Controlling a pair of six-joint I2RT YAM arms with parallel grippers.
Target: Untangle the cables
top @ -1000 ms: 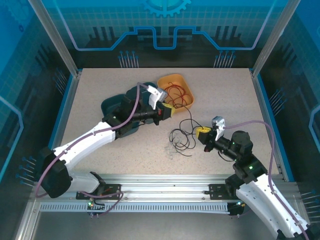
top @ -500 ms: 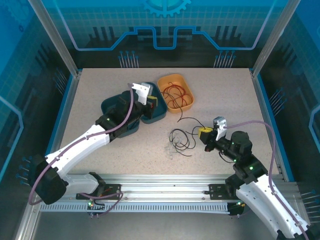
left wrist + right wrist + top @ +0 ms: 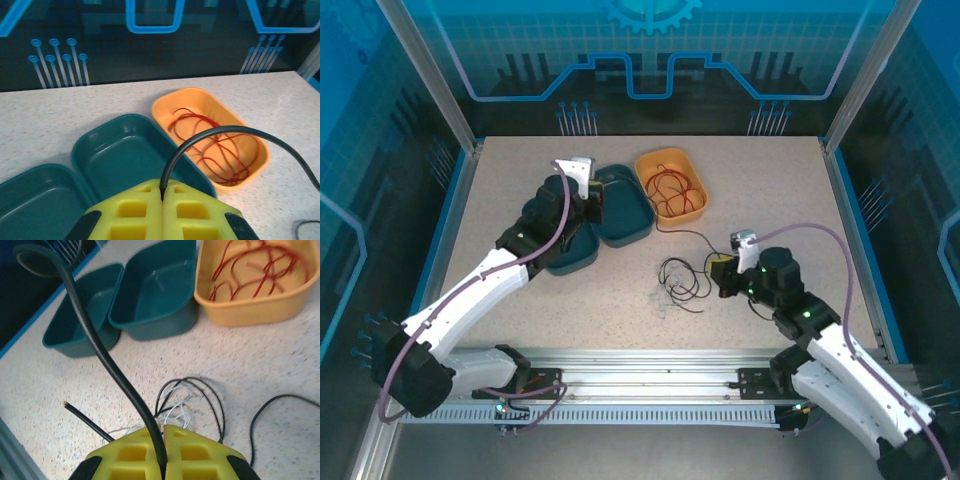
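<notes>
Top view: the left gripper (image 3: 592, 204) hangs over 2 teal trays (image 3: 625, 215). The right gripper (image 3: 721, 271) sits beside the coiled black cable (image 3: 682, 280) on the table (image 3: 770, 190).

Left wrist: the jaws pinch a black cable. The red cable (image 3: 215, 150) lies in the orange tray (image 3: 165, 107).

Right wrist: the jaws clamp a black cable above the white cable (image 3: 172, 415) tangle.

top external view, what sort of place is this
Most likely a robot lab work cell: a speckled table fenced by blue printed panels on metal posts, with the left arm and right arm bolted to an aluminium rail at its near edge.
</notes>
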